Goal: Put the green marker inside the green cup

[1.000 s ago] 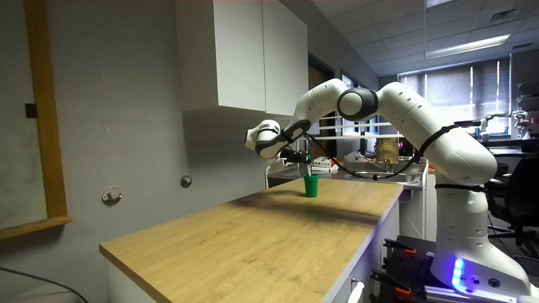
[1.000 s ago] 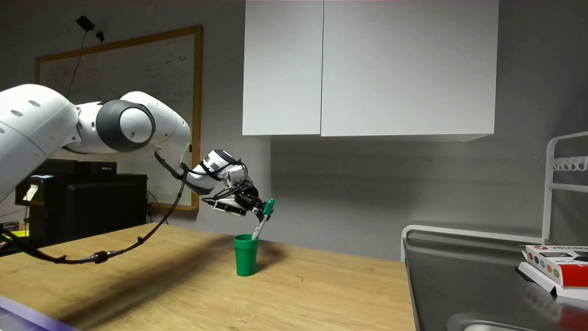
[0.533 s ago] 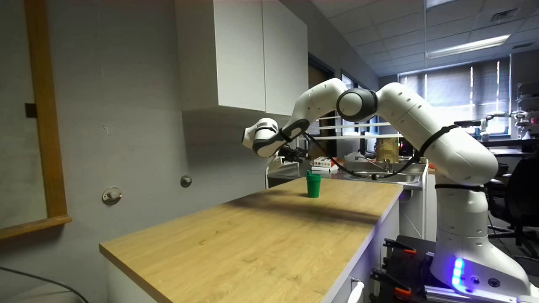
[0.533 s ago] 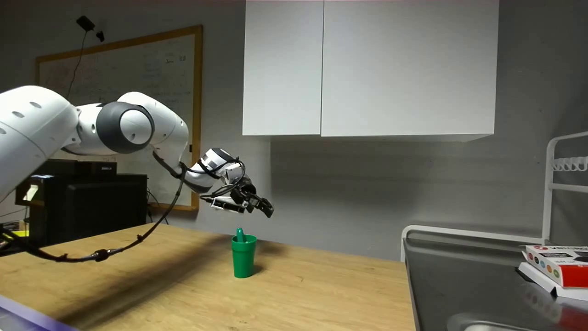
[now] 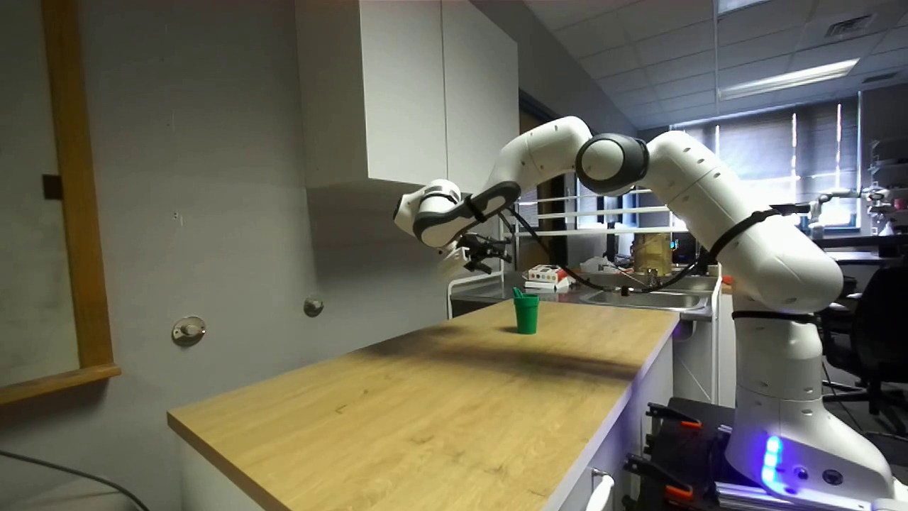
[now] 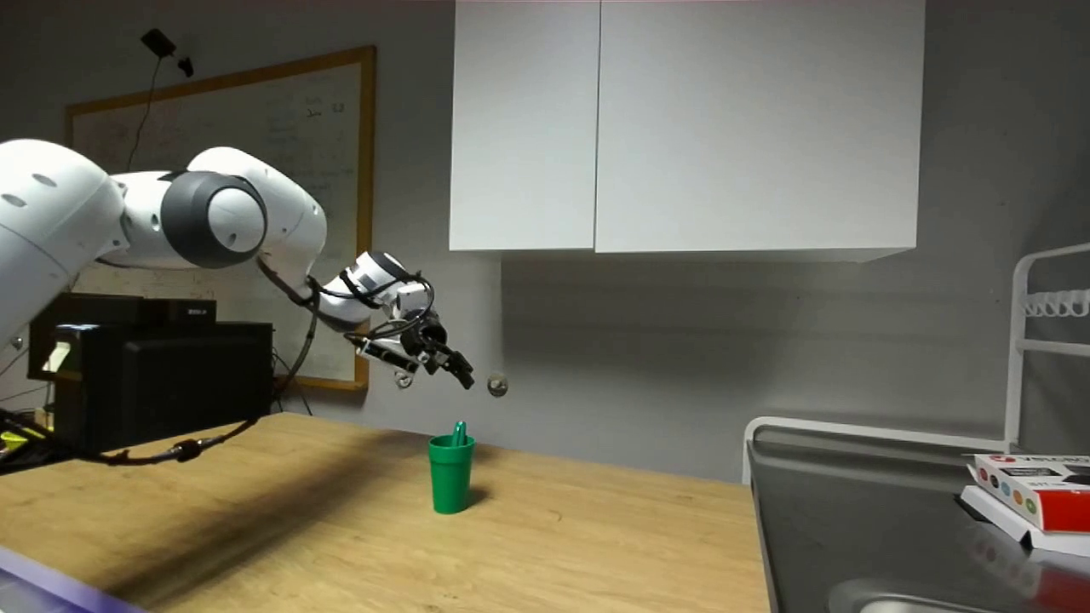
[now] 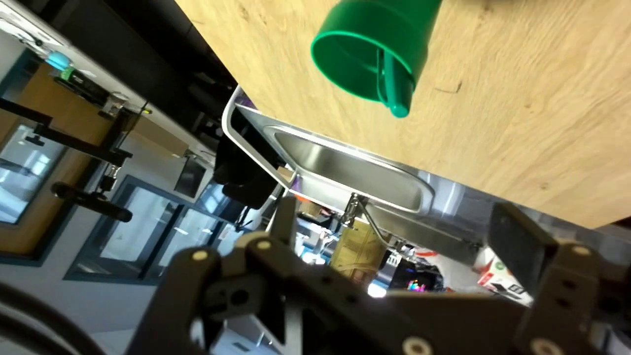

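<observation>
The green cup (image 5: 526,316) stands upright on the wooden counter, also seen as the cup (image 6: 450,479) below the arm. Inside it the green marker (image 6: 460,433) leans against the rim, its green end poking out above. From the wrist view I look into the mouth of the cup (image 7: 409,24), where the marker (image 7: 396,91) rests on the wall; its lower part is hidden. My gripper (image 7: 398,215) is open, fingers wide apart with nothing between them. In an exterior view the gripper (image 5: 499,257) hangs above the cup, off to the wall side, touching neither.
Wall cabinets (image 6: 749,128) hang over the back of the wooden counter (image 6: 630,553). At its end lies a metal sink (image 7: 345,170), with a white and red box (image 6: 1030,489) and a white rack (image 6: 877,432) nearby.
One second ago the gripper held the marker over the cup. It has let go, the marker has dropped in and shifted its lean, and the arm has risen and drawn back.
</observation>
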{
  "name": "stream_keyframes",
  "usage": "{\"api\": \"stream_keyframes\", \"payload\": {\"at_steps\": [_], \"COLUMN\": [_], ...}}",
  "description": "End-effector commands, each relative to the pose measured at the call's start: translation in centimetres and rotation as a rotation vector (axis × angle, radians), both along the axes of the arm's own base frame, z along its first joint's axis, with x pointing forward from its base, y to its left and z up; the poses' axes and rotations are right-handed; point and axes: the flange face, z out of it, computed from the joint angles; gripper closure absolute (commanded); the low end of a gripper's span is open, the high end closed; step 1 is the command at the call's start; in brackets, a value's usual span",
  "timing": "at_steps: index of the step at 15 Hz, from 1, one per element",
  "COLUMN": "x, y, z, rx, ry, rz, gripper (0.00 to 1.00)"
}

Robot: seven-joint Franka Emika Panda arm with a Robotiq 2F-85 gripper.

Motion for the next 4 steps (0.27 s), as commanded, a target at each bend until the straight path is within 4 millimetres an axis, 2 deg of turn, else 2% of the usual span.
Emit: {"api": "stream_keyframes", "payload": {"at_steps": [1,4], "x": [-2.9,-5.3], "y": [5.3,9.1], "z": [4.9,8.2], "rx": [0.136,0.23], "ry": [-0.014,-0.037], "rz": [0.138,0.265], "gripper": [0.0,0.0]}}
